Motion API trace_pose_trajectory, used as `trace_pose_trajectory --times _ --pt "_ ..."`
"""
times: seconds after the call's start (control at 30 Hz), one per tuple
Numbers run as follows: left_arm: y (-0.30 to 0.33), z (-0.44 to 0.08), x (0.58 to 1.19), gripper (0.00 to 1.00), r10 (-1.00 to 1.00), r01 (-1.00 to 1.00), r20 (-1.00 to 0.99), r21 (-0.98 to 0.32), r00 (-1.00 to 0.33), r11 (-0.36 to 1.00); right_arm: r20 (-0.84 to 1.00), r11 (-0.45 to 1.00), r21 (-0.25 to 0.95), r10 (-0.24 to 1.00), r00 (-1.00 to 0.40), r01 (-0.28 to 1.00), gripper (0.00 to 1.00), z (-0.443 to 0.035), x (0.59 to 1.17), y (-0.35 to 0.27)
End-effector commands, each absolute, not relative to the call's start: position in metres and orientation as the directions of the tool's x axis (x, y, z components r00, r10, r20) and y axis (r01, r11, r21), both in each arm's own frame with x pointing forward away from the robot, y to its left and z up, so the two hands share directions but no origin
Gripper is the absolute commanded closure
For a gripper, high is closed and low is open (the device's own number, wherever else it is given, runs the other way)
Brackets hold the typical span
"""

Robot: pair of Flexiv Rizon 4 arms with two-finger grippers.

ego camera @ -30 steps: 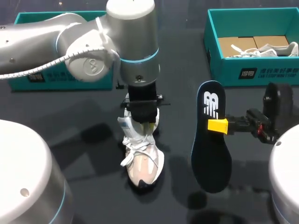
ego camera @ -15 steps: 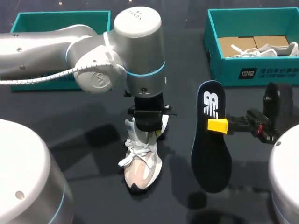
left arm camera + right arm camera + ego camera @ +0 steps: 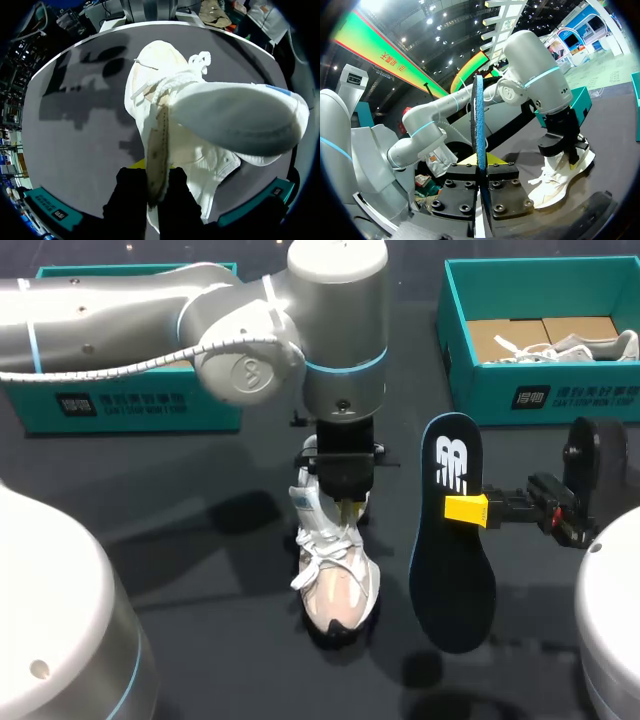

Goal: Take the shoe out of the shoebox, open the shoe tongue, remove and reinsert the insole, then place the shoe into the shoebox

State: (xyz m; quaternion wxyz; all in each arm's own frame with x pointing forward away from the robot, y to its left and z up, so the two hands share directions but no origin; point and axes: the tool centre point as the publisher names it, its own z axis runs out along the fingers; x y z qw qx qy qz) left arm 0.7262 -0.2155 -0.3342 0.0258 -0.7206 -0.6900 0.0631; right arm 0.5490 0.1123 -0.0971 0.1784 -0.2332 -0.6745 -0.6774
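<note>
Dark glossy table (image 3: 190, 580), white shoe (image 3: 340, 575) at its middle, left gripper (image 3: 347, 508) clamped on the edge of its opening, right gripper (image 3: 466, 509) clamped on the dark insole (image 3: 450, 585) alongside, teal shoebox (image 3: 130, 410) back left, second shoebox (image 3: 560, 395) back right.

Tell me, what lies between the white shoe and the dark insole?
Nothing: in the head view only bare table shows between the shoe and the insole.

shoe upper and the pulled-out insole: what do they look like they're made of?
Shoe: seems to be soft white-and-pinkish textile, matte; woven laces and a stitched edge show. Insole: probably foam with a dark, matte, fabric-like face and white print; it is thin and blue along its edge.
</note>
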Motion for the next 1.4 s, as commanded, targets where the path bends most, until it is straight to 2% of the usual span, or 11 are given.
trace_pose_trajectory --times 0.03,0.4,0.93,1.0,1.07,1.1,1.17,1.23,1.27,1.4 --pt "-0.218 -0.334 0.724 1.0 0.999 0.994 -0.034 -0.108 0.027 -0.031 0.488 -0.029 0.831 0.516 -0.704 0.556 1.0 -0.094 0.541 0.111" --pt "-0.226 -0.354 0.725 1.0 0.999 0.994 0.035 -0.103 -0.026 0.029 0.488 -0.029 0.831 0.516 -0.704 0.556 1.0 -0.094 0.541 0.111" --pt "-0.238 -0.377 0.725 0.98 0.999 0.995 0.038 -0.1 0.004 0.0 0.488 -0.029 0.831 0.516 -0.704 0.556 1.0 -0.094 0.541 0.111" --pt "-0.239 -0.372 0.727 0.64 1.0 0.995 0.019 -0.102 -0.003 0.004 0.488 -0.029 0.831 0.516 -0.704 0.556 1.0 -0.094 0.541 0.111" --pt "-0.239 -0.363 0.73 0.5 1.0 0.994 -0.012 -0.111 -0.013 0.012 0.488 -0.029 0.831 0.516 -0.704 0.556 1.0 -0.094 0.541 0.111" --pt "-0.238 -0.358 0.731 0.3 1.0 0.993 -0.026 -0.116 -0.016 0.013 0.488 -0.029 0.831 0.516 -0.704 0.556 1.0 -0.094 0.541 0.111" --pt "-0.237 -0.347 0.734 0.13 0.998 0.992 -0.063 -0.124 -0.024 0.016 0.488 -0.029 0.831 0.516 -0.704 0.556 1.0 -0.094 0.541 0.111" --pt "-0.234 -0.334 0.737 0.02 0.994 0.991 -0.105 -0.129 -0.031 0.018 0.488 -0.029 0.831 0.516 -0.704 0.556 1.0 -0.094 0.541 0.111" --pt "-0.232 -0.326 0.739 0.0 0.991 0.992 -0.132 -0.129 -0.032 0.014 0.488 -0.029 0.831 0.516 -0.704 0.556 1.0 -0.094 0.541 0.111" --pt "-0.223 -0.288 0.744 0.0 0.96 0.989 -0.277 -0.145 -0.044 0.003 0.488 -0.029 0.831 0.516 -0.704 0.556 1.0 -0.094 0.541 0.111"
